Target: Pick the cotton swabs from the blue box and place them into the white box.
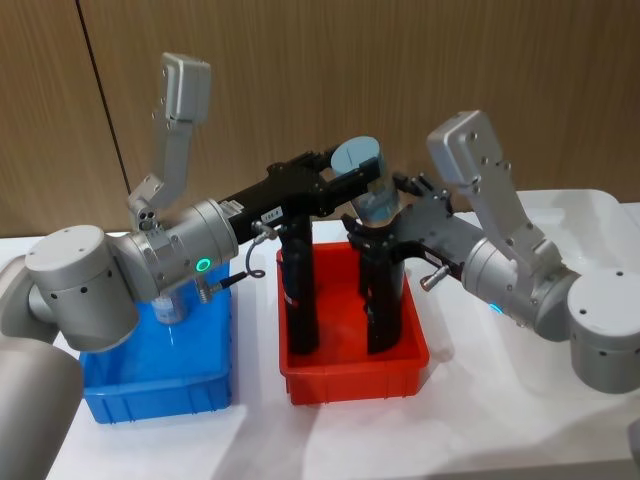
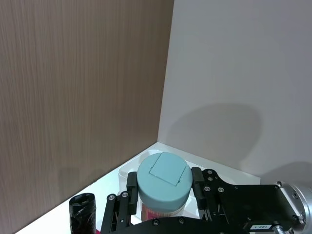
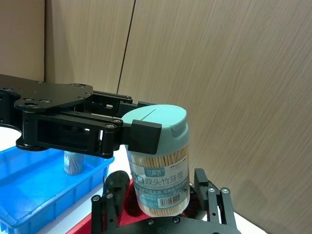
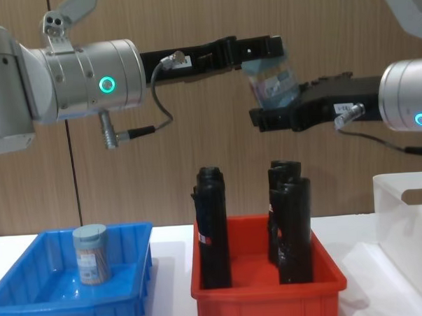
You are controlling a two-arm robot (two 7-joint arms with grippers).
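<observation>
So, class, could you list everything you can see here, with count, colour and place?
table: one, white, under everything
blue box: one, on the robot's left
red bin: one, in the middle
white box: one, translucent, on the robot's right
rolls: at least three, black, upright in the red bin
jars: two, clear with pale blue lids; one held in the air above the red bin, one standing in the blue box
left claw: black, shut on the raised jar's lid
right claw: black, at the raised jar's lower part
</observation>
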